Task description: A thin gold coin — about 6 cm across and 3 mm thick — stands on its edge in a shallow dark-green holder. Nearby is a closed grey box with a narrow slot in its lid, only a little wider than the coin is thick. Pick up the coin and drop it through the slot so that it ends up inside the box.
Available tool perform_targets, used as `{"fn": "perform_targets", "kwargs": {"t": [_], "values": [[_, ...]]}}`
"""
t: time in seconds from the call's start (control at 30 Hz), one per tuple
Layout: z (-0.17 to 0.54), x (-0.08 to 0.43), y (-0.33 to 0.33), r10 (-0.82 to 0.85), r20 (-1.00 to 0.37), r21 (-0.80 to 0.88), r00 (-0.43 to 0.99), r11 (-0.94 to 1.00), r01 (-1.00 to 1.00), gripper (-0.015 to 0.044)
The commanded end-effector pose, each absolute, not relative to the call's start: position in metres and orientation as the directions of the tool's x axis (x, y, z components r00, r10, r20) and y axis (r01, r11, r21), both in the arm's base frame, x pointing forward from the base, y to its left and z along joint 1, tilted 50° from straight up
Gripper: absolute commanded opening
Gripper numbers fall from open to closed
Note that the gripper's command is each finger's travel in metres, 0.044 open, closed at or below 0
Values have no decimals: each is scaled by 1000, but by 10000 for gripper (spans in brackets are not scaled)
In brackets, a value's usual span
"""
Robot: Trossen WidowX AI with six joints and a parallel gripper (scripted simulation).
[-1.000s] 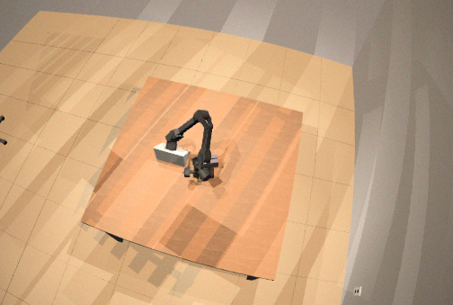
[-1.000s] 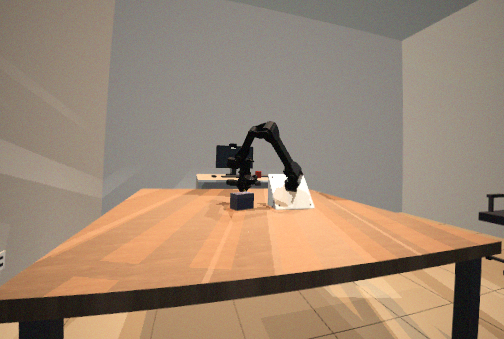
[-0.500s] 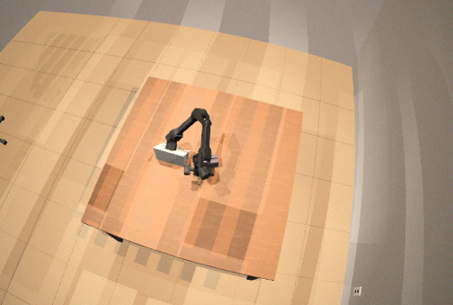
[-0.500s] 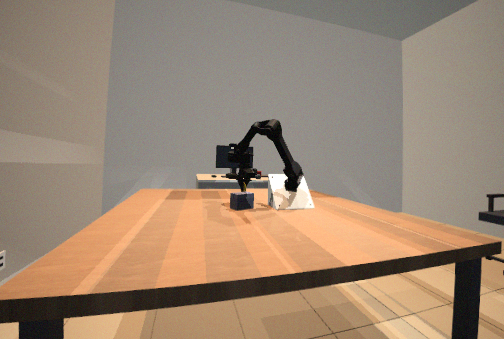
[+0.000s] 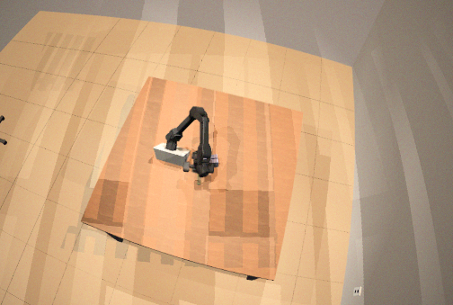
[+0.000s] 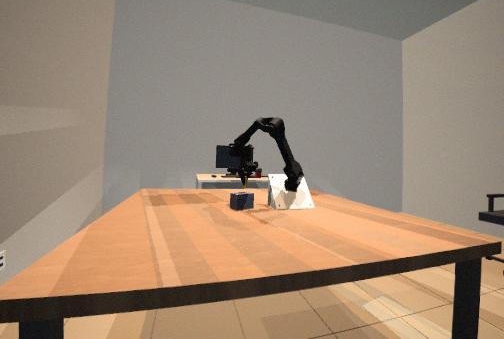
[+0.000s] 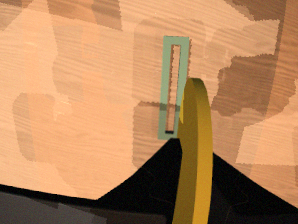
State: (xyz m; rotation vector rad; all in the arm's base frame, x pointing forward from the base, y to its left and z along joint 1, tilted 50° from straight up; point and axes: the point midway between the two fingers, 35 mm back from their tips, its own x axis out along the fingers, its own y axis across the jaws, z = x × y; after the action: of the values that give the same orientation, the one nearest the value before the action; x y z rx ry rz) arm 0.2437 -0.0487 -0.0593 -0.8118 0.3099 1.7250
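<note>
Black arm [image 5: 204,138] [image 6: 283,146] arched, pincer [image 6: 245,181] [image 7: 181,148] pointing down

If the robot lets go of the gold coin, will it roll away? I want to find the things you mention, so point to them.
It might roll or topple, since the coin [image 6: 245,181] [image 7: 196,145] is round and its edge is thin. It looks stiff, keeping its flat shape in the fingers [image 6: 244,177]. Its smooth face could be a bit slippery.

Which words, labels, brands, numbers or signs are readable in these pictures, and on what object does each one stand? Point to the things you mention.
None can be read.
Coin [image 7: 198,150]: no marking seen.
Holder [image 7: 164,85]: no text seen.
Box [image 6: 242,201]: no text seen on the side in view.
Monitor [image 6: 223,157]: too small and dark to tell.
</note>
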Motion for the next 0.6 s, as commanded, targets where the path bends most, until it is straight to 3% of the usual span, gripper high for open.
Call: {"fn": "perform_targets", "kwargs": {"t": [0.0, 0.57], "values": [[-53, 245, -55, 741, -661, -201, -119, -328, -923, 0], [-52, 244, -56, 741, -661, 167, -120, -10, -986, 0]]}}
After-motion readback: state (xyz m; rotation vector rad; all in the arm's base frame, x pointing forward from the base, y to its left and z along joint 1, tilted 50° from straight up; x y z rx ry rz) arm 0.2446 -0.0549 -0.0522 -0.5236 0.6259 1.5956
